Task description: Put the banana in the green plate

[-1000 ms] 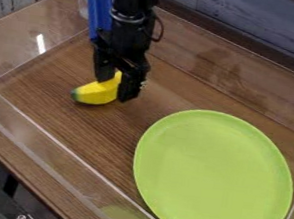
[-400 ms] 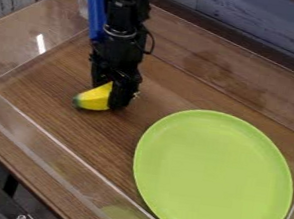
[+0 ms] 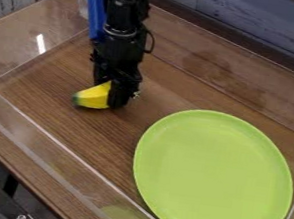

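Note:
The banana (image 3: 93,98), small, yellow and curved, lies on the wooden table at the left. Only its left end shows; the rest is under the black gripper. My gripper (image 3: 113,90) points straight down onto it, with its fingers shut on the banana's right half. The green plate (image 3: 213,175), large, round and lime-green, lies flat at the lower right, about a hand's width to the right of the gripper, with nothing on it.
Clear acrylic walls (image 3: 49,160) box in the wooden table on all sides. A blue upright object (image 3: 93,12) stands behind the arm at the back left. Bare wood (image 3: 180,85) lies between the gripper and the plate.
The gripper has dropped slightly onto the banana, and its fingers, spread wide a second ago, have shut on it. Nothing has moved in the last half second.

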Available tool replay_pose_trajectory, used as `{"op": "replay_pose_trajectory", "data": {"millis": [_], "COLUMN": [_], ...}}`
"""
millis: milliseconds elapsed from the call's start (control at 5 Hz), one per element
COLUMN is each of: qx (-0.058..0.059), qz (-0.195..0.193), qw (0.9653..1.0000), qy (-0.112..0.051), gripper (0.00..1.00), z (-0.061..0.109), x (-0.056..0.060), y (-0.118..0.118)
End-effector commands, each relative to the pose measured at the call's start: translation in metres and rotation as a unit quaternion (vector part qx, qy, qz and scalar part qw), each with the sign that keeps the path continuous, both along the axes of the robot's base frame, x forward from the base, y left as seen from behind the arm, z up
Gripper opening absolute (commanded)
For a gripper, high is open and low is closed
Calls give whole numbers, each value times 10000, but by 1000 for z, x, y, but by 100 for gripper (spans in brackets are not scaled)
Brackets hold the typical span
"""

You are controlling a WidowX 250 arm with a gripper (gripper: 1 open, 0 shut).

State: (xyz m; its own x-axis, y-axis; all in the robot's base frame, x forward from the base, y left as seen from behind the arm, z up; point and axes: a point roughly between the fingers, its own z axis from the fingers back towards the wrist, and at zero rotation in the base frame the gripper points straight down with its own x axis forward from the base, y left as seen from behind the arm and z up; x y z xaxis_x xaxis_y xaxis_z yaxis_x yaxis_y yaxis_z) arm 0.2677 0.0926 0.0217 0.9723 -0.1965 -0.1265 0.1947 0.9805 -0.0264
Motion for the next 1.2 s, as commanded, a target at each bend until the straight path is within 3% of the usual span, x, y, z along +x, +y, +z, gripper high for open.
{"op": "replay_pose_trajectory", "data": {"millis": [0,400,600,800,1000], "qx": [22,-25,-47,-85,-37], "qz": [-19,-72,-99,-125,-127], "qw": [9998,9998,9998,9997,9997], "qy": [-195,-195,-195,-205,-181], "gripper": [0,0,100,0,0], "z": [11,14,14,13,21], "x": [9,12,14,14,14], "y": [1,-1,-1,-2,-4]}}
